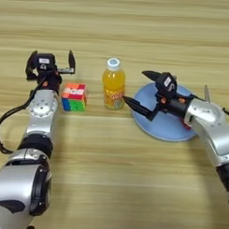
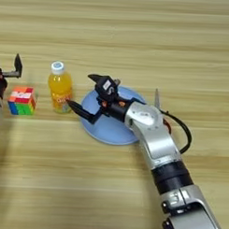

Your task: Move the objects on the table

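Two claws are at work over the worktop (image 1: 138,23). The right claw (image 1: 139,89) hangs over the left rim of the light-blue plate (image 1: 168,130), its two black fingers spread wide apart and aimed left at the bottle of orange drink (image 1: 113,86), which stands upright just off the plate's left edge; the lower fingertip looks close to the bottle's base, though I cannot tell whether it touches. The left claw (image 1: 50,67), fingers apart and empty, sits just beyond the puzzle cube (image 1: 74,97). The step in hand is probably a grasp of the bottle: best to slide in level, one finger on each side of the body below the white cap, and close gently so it does not tip. Its long axis is vertical, cap up. Something slim and pointed shows behind the right forearm, perhaps the scissors (image 2: 156,97).
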Motion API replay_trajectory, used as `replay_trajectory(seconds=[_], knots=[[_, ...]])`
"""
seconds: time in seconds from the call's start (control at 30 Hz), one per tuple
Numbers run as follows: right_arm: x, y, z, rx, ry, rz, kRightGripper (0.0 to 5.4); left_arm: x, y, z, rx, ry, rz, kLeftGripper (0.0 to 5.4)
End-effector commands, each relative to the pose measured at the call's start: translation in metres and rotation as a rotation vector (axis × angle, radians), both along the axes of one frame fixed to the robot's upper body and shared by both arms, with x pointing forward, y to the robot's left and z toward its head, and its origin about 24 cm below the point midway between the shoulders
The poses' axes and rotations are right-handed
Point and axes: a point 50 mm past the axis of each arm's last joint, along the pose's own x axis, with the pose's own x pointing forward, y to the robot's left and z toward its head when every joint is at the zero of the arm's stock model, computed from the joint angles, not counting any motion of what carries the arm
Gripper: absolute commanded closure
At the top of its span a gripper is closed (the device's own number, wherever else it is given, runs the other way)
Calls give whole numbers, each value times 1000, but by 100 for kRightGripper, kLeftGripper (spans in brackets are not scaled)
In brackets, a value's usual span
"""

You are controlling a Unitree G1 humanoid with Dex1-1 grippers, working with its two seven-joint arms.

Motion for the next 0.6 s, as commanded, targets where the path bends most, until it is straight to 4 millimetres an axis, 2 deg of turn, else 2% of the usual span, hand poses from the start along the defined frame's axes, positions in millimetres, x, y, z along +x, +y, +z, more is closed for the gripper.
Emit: replay_trajectory(seconds=[0.03, 0.6], knots=[[8, 11, 1, -2, 1, 20, 0, 3, -7, 4, 16, -16, -22, 3], [30, 49, -1, -14, 36, 60, 0, 3, -10, 3, 19, -17, -20, 3]])
